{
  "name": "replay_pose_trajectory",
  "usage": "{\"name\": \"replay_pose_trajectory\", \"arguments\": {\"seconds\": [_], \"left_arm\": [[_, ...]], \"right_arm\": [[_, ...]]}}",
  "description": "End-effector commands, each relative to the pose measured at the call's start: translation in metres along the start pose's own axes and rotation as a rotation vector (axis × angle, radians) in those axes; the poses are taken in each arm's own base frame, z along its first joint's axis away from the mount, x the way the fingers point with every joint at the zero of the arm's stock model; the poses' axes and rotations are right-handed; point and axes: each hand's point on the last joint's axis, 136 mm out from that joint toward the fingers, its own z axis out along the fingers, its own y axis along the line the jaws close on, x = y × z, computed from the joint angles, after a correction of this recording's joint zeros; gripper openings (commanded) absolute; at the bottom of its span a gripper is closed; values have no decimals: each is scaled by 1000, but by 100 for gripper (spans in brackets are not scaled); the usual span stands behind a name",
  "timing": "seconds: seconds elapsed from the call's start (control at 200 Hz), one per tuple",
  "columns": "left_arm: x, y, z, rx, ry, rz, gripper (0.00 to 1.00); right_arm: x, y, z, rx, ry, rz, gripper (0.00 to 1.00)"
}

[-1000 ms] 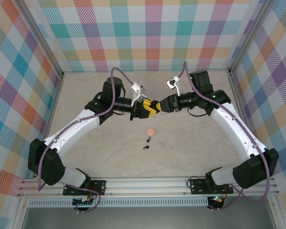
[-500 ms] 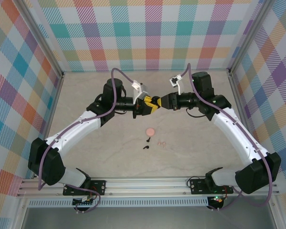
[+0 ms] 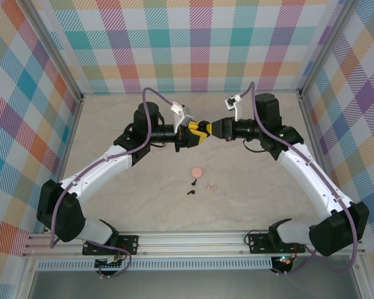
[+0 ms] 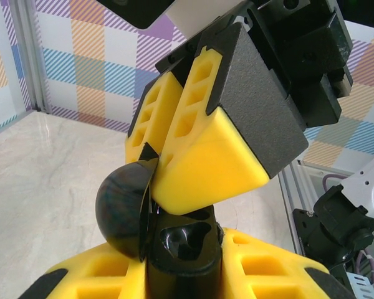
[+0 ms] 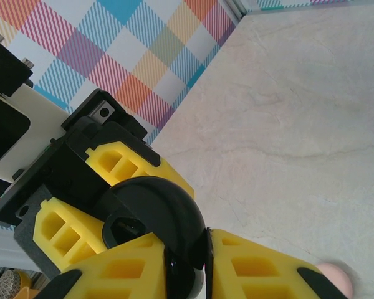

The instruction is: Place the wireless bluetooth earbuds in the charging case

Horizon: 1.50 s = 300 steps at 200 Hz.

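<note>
Top view: the left gripper (image 3: 198, 131) and right gripper (image 3: 213, 129) meet nose to nose above the table (image 3: 149, 187), while the black earbuds (image 3: 192, 182), the pink earbuds (image 3: 212, 185) and a pink round case (image 3: 197, 170) lie loose on it nearer the bases, none seated. Left wrist view: the left jaws are clamped on the black charging case (image 4: 181, 243), its lid (image 4: 121, 212) raised and pinched by the opposing narrow fingers. Right wrist view: the right jaws grip that lid; judged, case opening is in hand and all insertion is outstanding.
</note>
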Motion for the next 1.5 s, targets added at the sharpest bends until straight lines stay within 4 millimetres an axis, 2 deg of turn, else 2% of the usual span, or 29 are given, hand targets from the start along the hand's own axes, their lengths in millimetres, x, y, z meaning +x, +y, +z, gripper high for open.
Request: {"name": "replay_pose_trajectory", "arguments": {"seconds": [0.0,0.155,0.565,0.775,0.87,0.98,1.145,1.33,1.495], "left_arm": [[-13,-12,2,41,-52,39,25],[-15,-11,2,32,-59,35,26],[-17,-7,2,10,-79,22,28],[-18,-6,3,11,-83,15,25],[-18,-6,3,15,-82,15,19],[-15,-8,2,17,-76,21,14],[-8,-11,-3,6,-53,58,13],[-2,-11,-11,-11,-44,61,13],[-1,-10,-19,-25,-50,48,13]], "right_arm": [[-2,-3,1,10,-24,-2,21],[-2,-4,0,16,-26,1,17],[-3,-5,-1,25,-41,8,15],[-4,-6,-2,33,-48,13,15],[-4,-6,-2,33,-49,12,15],[-4,-6,-5,49,-49,3,21],[-3,-11,-17,127,-55,-26,38],[4,-22,-37,232,-49,-51,43],[20,-37,-46,318,1,-48,46]]}}
